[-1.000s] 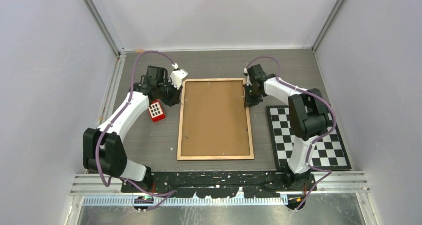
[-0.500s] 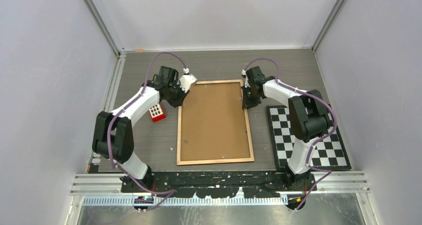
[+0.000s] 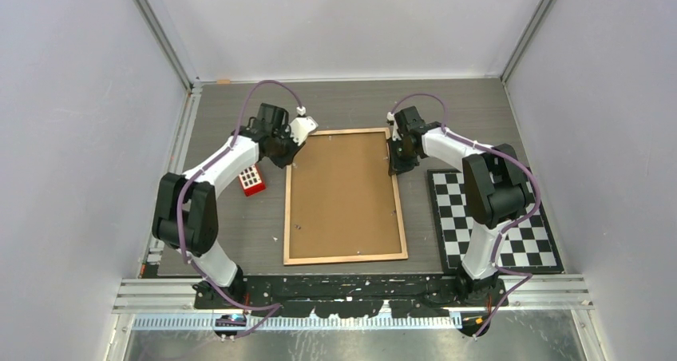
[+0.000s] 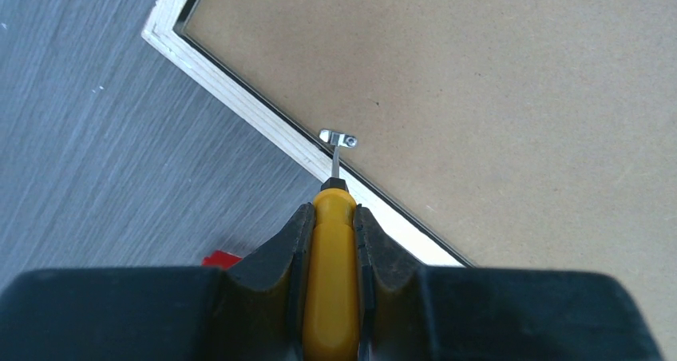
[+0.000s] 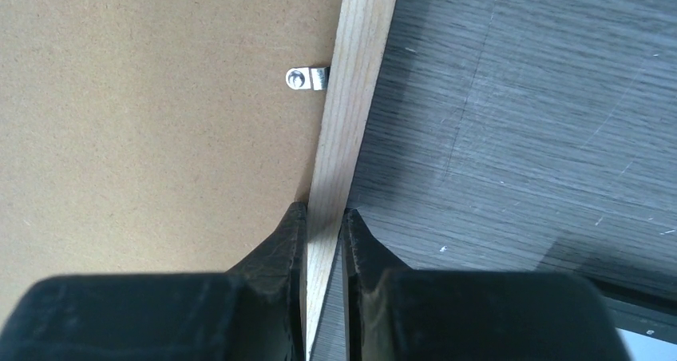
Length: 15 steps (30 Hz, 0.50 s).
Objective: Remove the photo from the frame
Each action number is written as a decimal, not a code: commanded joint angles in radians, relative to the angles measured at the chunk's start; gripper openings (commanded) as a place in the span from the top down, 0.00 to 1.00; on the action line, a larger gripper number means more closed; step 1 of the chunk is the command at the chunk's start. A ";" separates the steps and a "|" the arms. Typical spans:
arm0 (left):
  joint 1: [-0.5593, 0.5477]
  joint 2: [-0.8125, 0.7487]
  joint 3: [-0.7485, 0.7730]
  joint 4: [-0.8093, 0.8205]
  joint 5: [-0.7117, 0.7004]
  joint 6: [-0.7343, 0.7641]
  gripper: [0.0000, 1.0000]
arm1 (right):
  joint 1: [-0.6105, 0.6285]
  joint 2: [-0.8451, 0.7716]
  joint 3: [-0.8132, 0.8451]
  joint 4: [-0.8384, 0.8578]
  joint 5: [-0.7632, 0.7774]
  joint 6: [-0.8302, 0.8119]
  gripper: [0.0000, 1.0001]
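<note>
The frame (image 3: 288, 209) lies face down on the table, its brown backing board (image 3: 343, 193) upward. The photo is hidden under the board. My left gripper (image 3: 293, 155) is at the frame's far left corner, shut on a yellow-handled screwdriver (image 4: 334, 281). The screwdriver's tip touches a small metal tab (image 4: 338, 139) on the left rail. My right gripper (image 3: 394, 163) straddles the right wooden rail (image 5: 355, 97), one finger on the board side and one on the table side, pinching it (image 5: 323, 211). Another metal tab (image 5: 306, 78) sits just ahead on that rail.
A red block with white squares (image 3: 252, 180) lies left of the frame beside the left arm. A black-and-white checkerboard (image 3: 495, 217) lies to the right of the frame. Walls enclose the table on three sides.
My left arm has swung right, bringing the screwdriver to the frame's far left corner. The frame's far end has shifted slightly left. The right gripper stays on the right rail.
</note>
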 commanded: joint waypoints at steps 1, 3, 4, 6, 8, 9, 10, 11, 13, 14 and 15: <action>-0.006 0.029 0.040 0.059 -0.037 0.055 1.00 | 0.025 0.062 -0.039 -0.138 -0.026 -0.075 0.99; -0.012 0.035 0.041 0.060 -0.038 0.068 1.00 | 0.025 0.064 -0.035 -0.138 -0.025 -0.081 0.99; -0.015 0.037 0.039 0.065 -0.040 0.071 1.00 | 0.025 0.067 -0.032 -0.140 -0.024 -0.084 1.00; -0.018 0.039 0.037 0.068 -0.030 0.070 1.00 | 0.025 0.069 -0.026 -0.143 -0.022 -0.089 1.00; -0.020 0.042 0.039 0.066 -0.012 0.057 1.00 | 0.025 0.070 -0.021 -0.144 -0.020 -0.095 0.99; -0.020 0.044 0.043 0.055 0.012 0.053 1.00 | 0.025 0.071 -0.019 -0.145 -0.019 -0.097 1.00; -0.020 0.048 0.049 0.041 0.029 0.046 1.00 | 0.025 0.072 -0.018 -0.146 -0.018 -0.099 1.00; -0.020 0.049 0.054 0.021 0.043 0.040 1.00 | 0.025 0.073 -0.017 -0.146 -0.018 -0.102 1.00; -0.020 0.050 0.059 -0.006 0.073 0.031 1.00 | 0.025 0.076 -0.015 -0.146 -0.017 -0.106 1.00; -0.020 0.050 0.062 -0.021 0.090 0.032 1.00 | 0.024 0.077 -0.015 -0.146 -0.017 -0.107 1.00; -0.020 0.048 0.064 -0.036 0.107 0.028 1.00 | 0.025 0.077 -0.014 -0.146 -0.016 -0.106 0.99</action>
